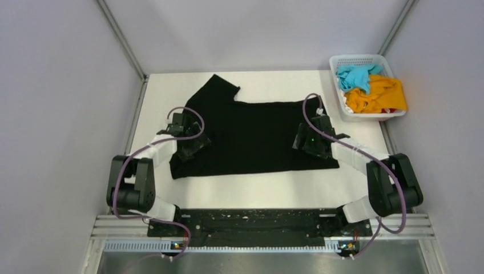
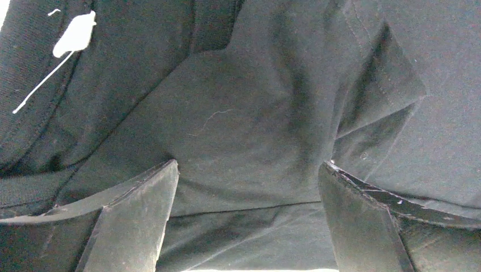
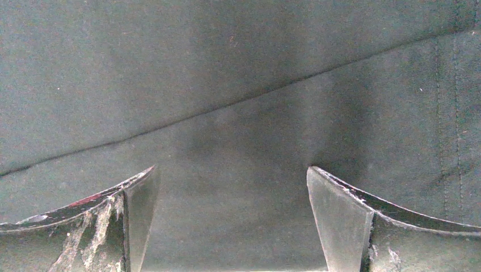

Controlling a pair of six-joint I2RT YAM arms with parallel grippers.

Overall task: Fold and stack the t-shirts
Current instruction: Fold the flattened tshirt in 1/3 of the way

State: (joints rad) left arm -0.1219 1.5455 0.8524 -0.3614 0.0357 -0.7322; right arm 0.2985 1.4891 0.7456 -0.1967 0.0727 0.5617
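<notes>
Black t-shirt (image 1: 257,134) lies spread at table (image 1: 257,191) centre. Left gripper (image 2: 248,163) and right gripper (image 3: 231,167) sit low over its left and right edges, fingers wide, holding nothing. Turquoise t-shirt (image 1: 355,76) and orange t-shirt (image 1: 379,97) are in the basket (image 1: 337,91), far right corner.

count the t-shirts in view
3. The black t-shirt lies spread on the table. The turquoise t-shirt and the orange t-shirt sit crumpled in the white basket, far right. Others may be hidden under them.

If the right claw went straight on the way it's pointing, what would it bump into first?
The black t-shirt. The right gripper points down at it with jaws open, and only that fabric shows ahead. How far off it is, I can't tell.
</notes>
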